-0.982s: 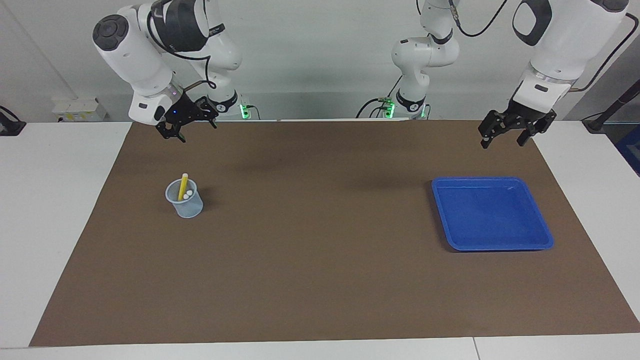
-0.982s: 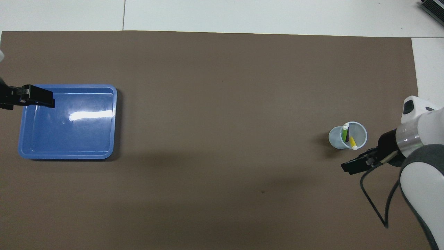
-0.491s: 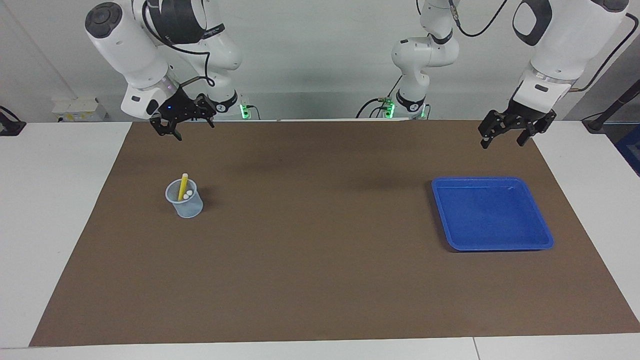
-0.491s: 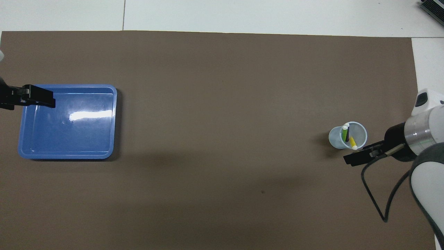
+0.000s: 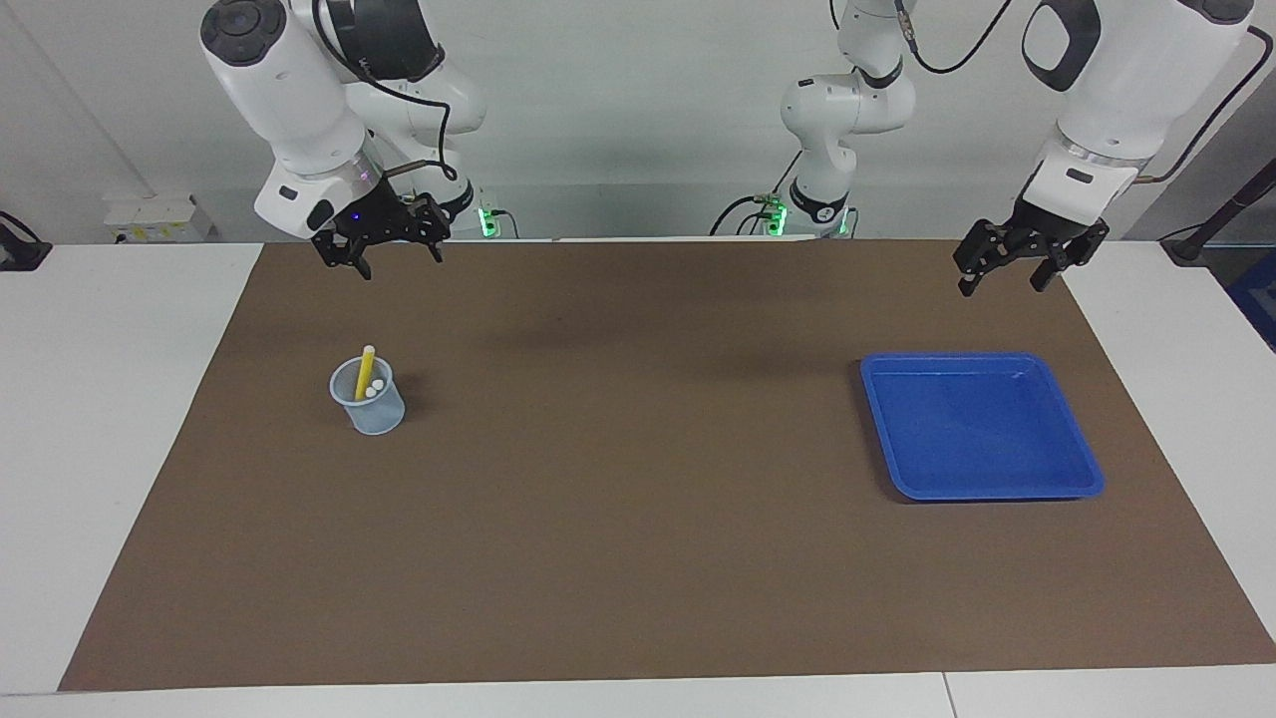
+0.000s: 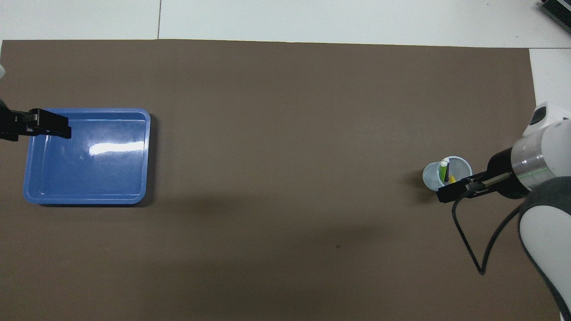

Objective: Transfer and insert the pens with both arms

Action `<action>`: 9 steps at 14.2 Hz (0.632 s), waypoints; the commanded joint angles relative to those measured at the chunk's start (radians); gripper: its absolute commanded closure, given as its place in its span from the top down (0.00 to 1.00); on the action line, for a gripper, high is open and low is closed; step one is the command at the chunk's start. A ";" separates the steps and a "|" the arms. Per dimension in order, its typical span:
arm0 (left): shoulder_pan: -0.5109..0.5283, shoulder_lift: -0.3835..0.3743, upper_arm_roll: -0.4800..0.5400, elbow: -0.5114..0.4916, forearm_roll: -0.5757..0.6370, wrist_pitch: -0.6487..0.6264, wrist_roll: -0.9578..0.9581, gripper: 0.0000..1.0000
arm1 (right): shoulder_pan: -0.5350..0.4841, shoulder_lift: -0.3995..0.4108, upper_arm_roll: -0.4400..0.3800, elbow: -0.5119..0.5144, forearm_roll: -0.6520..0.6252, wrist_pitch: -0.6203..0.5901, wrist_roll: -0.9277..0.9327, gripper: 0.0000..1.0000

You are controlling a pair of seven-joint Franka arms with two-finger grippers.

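Three pens are being held upright in a small translucent cup (image 5: 368, 398) of bluish plastic, round and slightly tapered, toward the right arm's end of a matte brown mat (image 5: 638, 519). A yellow pen (image 5: 365, 371) is leaning against the rim, its whitish tip sticking out above it; a green pen (image 6: 443, 171) and a dark purple pen (image 6: 447, 171) are being seen from overhead, slim cylinders inside the cup. Two round whitish cap ends are showing inside in the facing view.

A glossy blue tray (image 5: 1087, 469), rectangular with rounded corners and a raised lip, is lying toward the left arm's end, nothing in it.

Right gripper (image 5: 397, 261), black and angular, is being held in the air over the mat near the cup, fingers apart, nothing in them. Left gripper (image 5: 1003, 280) is hanging likewise over the blue tray, fingers spread and bare.
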 commanded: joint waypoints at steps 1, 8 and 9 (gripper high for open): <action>-0.012 -0.004 0.014 0.001 -0.012 -0.008 0.002 1.00 | 0.009 0.033 -0.020 0.050 -0.027 0.035 0.000 1.00; -0.012 -0.004 0.014 0.001 -0.013 -0.006 0.004 1.00 | 0.008 0.042 0.003 0.041 -0.118 0.076 -0.005 1.00; -0.012 -0.004 0.014 0.001 -0.013 -0.006 0.004 1.00 | 0.006 0.042 0.003 0.041 -0.118 0.076 -0.005 1.00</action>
